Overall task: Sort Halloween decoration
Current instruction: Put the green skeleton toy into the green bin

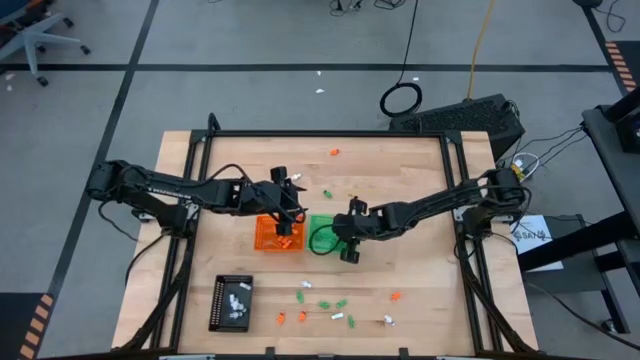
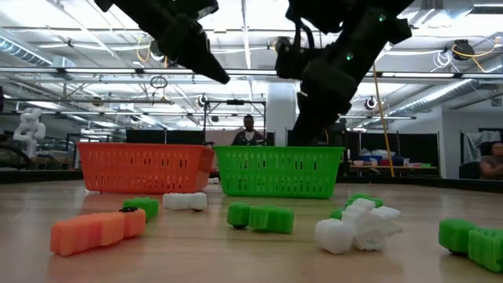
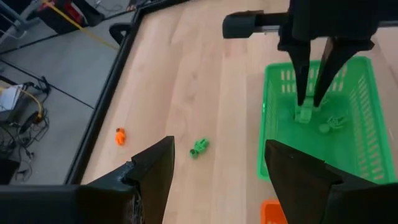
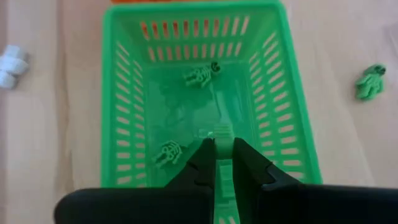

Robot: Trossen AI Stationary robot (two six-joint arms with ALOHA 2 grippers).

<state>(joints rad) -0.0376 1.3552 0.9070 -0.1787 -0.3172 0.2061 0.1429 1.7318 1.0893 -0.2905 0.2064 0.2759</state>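
The Halloween decoration is many tiny orange, green and white trinkets. Several lie near the table's near edge (image 1: 325, 305) and show large in the low view (image 2: 259, 217). A few more lie toward the far edge (image 1: 334, 152). An orange tray (image 1: 278, 232) and a green tray (image 1: 322, 232) stand side by side mid-table. Two green trinkets (image 4: 200, 74) lie on the green tray's floor. My right gripper (image 4: 222, 144) reaches down into the green tray, shut on a green trinket. My left gripper (image 3: 219, 149) hovers open above the orange tray (image 3: 270, 211), holding nothing. My right gripper pinches a small green trinket (image 3: 305, 114) between its two fingers (image 3: 300, 74), coming from above and pointing down into the green tray. The trinket shows as a green strip in the gap (image 4: 222, 174). It hangs below the fingertips, just over the tray's floor; whether it touches, I cannot tell.
A black rectangular tray (image 1: 230, 300) with white pieces stands near the near-left corner. A white trinket (image 4: 11, 65) and a green one (image 4: 372, 82) lie on the table on either side of the green tray. A person (image 2: 249, 130) stands far behind the table.
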